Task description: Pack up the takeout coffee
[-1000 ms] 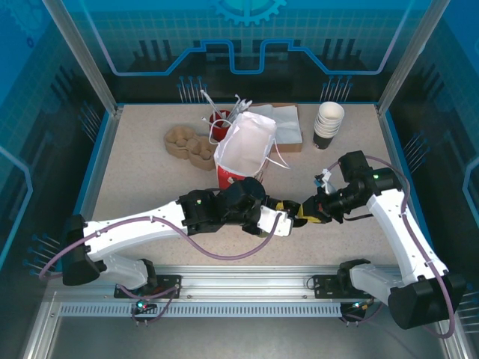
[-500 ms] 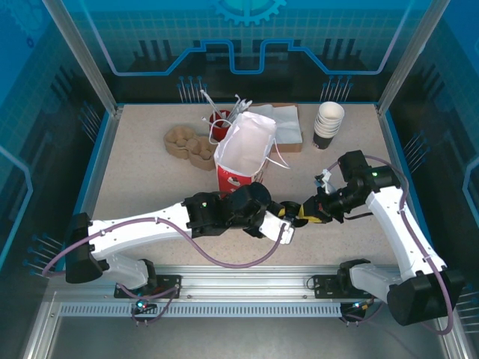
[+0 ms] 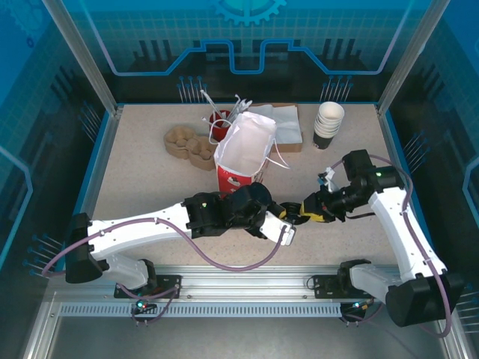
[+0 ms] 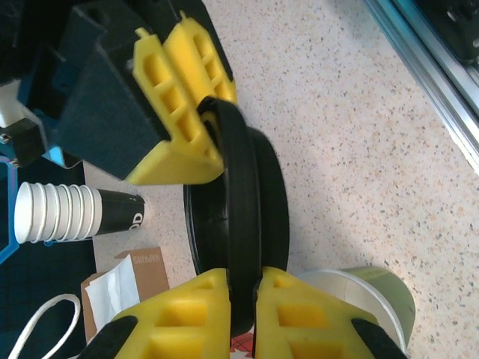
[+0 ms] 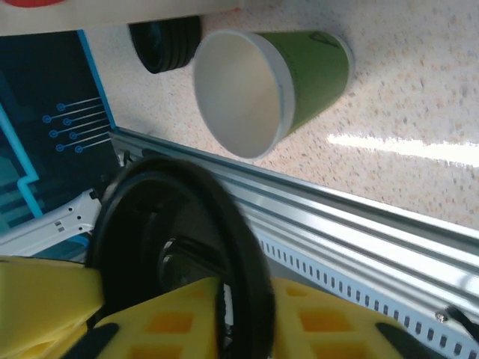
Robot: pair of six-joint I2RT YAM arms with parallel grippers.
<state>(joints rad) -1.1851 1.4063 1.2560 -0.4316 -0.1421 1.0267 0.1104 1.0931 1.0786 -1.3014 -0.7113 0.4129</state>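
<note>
A round black plastic lid (image 4: 251, 194) hangs on edge above the table, with a gripper at each side. My left gripper (image 4: 243, 280) is shut on its left rim and my right gripper (image 4: 213, 138) is opening at the right rim. From above, the left gripper (image 3: 292, 218) and right gripper (image 3: 307, 211) meet at the lid (image 3: 299, 215) in front of the red-and-white paper bag (image 3: 243, 153). The right wrist view shows the lid (image 5: 150, 224) in my right gripper (image 5: 243, 299). An olive-green, white-lined paper cup (image 5: 269, 82) stands upright, lidless, below; the cup (image 4: 359, 299) shows beside the left fingers.
A stack of lidless white-lined cups (image 3: 328, 123) stands at the back right beside a napkin box (image 3: 288, 127). A pulp cup carrier (image 3: 187, 143) and a red holder of stirrers (image 3: 219, 123) sit behind the bag. The metal rail (image 3: 247, 280) runs along the near edge.
My left wrist has turned a little beside the right gripper. The right gripper has shifted slightly. The left now holds the lid as the right opens to let go.
</note>
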